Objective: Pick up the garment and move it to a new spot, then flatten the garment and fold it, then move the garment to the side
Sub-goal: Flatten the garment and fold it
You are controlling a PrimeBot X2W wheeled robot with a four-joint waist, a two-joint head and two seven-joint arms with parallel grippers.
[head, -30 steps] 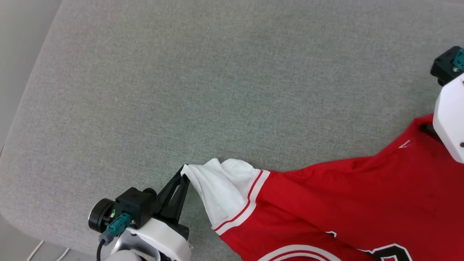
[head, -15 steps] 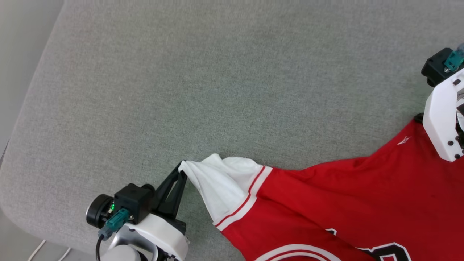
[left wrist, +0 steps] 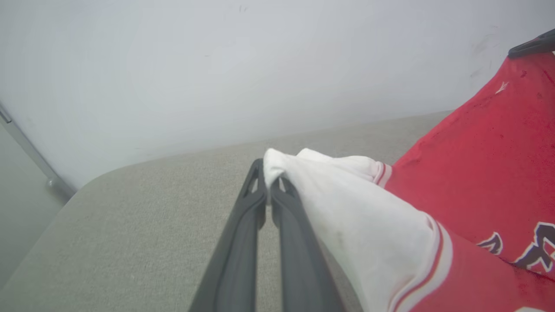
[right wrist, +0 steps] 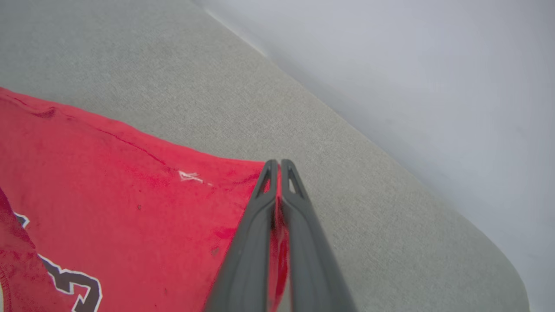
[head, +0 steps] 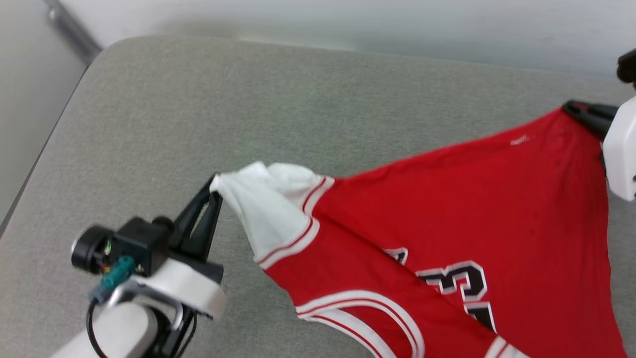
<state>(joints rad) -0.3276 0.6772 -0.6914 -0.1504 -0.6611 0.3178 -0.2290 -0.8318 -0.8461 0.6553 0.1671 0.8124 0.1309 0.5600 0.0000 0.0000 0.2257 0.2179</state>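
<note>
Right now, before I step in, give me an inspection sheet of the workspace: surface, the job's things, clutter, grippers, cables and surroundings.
Surface: grey woven fabric cushion with a rounded corner.
Job's things: red soft-cloth T-shirt with white, stripe-edged sleeves, stretched between both grippers; a black-and-white printed number faces the head camera.
Clutter: nothing seen.
Grippers: left gripper shut on the bunched white sleeve; right gripper shut on a red edge of the shirt.
Cables: dark cable and teal plug at the left wrist.
Surroundings: pale wall behind the cushion; grey rail at the upper left of the head view.
</note>
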